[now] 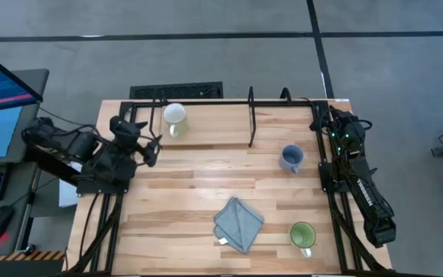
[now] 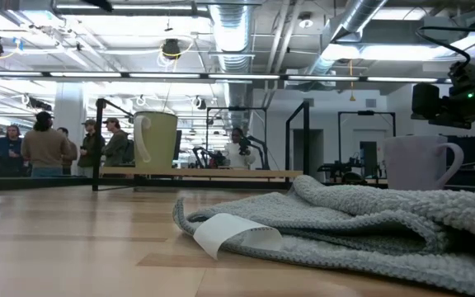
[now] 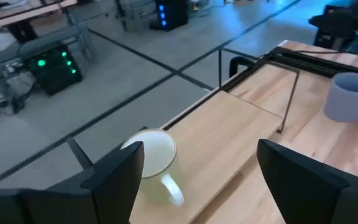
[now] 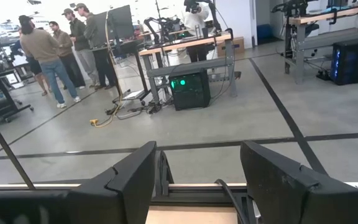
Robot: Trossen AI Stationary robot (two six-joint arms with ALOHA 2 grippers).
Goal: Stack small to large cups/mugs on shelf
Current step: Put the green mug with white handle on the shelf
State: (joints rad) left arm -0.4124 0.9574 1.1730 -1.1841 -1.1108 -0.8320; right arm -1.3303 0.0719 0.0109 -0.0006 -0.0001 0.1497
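The shelf [image 1: 229,115] was a low board with a thin black frame at the far edge of the wooden table [image 1: 191,192]. It is the landmark for every place told here.

The white mug [image 1: 174,115] stood upright on the shelf board, near the shelf's left end. The blue-grey mug [image 1: 291,158] stood on the table just in front of the shelf, toward its right end. The mug with the green inside [image 1: 303,235] stood on the table far in front of the shelf, near the front edge and on the right. So only 1 of the 3 mugs was on the shelf, and no mug sat inside another.

A folded grey-blue cloth [image 1: 238,223] lay on the table well in front of the shelf's middle, left of the green mug.

The left gripper [image 1: 151,148] was just in front of the shelf's left end, close to the white mug but not touching it. Its 2 fingers [image 3: 114,174] were spread wide apart and held nothing.

The right gripper [image 4: 197,180] waited well to the right of the shelf's right end. Its 2 fingers were spread apart too, with nothing between them.

In the room behind the shelf, some people [image 4: 55,50] stood together.
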